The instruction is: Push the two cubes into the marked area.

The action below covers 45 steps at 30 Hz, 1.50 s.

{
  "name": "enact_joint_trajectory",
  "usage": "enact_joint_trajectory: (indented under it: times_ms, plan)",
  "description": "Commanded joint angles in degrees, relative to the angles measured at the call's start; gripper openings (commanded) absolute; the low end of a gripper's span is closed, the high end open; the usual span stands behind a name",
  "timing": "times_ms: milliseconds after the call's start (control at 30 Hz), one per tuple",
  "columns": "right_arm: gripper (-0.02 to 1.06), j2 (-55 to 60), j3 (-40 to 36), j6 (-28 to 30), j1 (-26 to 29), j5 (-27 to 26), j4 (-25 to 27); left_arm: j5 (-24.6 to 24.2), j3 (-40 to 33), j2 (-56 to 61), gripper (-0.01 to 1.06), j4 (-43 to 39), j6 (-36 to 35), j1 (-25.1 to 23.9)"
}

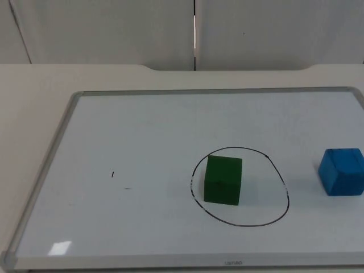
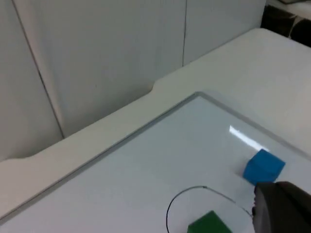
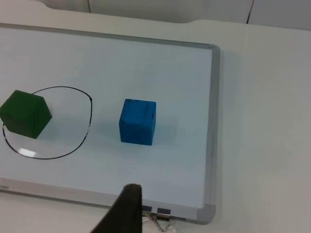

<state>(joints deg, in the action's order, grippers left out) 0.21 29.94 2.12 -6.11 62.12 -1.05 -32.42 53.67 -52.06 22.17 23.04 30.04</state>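
Green foam cube inside drawn black oval; blue foam cube right, outside, needs pushing. Hand states: cannot tell.

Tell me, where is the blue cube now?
In the top view the blue cube sits on the whiteboard near its right edge, outside the drawn oval, right of the green cube.

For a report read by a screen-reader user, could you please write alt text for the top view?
A green cube sits inside a hand-drawn black oval outline on a white, metal-framed whiteboard, at the oval's left side. A blue cube stands outside the oval, to its right, near the board's edge.
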Motion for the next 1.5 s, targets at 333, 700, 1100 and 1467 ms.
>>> enact_joint_trajectory:
  times_ms: [333,700,1100,1467]
  plan:
    - [1.05,-0.21,-0.37,-0.10,0.07,-0.52,-0.15,-7.88,-11.72,18.51,0.00,-2.86,-5.54,0.08]
    - [1.05,-0.21,-0.37,-0.10,0.07,-0.41,0.08,-21.47,-14.63,36.12,0.00,-5.96,-5.98,0.08]
    - [1.05,-0.21,-0.37,-0.10,0.07,-0.41,0.08,-25.55,-21.09,52.06,0.00,-10.87,-14.55,0.08]
    - [0.76,-0.21,-0.37,-2.51,0.18,-0.29,-0.26,-28.85,-24.20,52.06,0.00,-10.85,-14.55,-0.13]
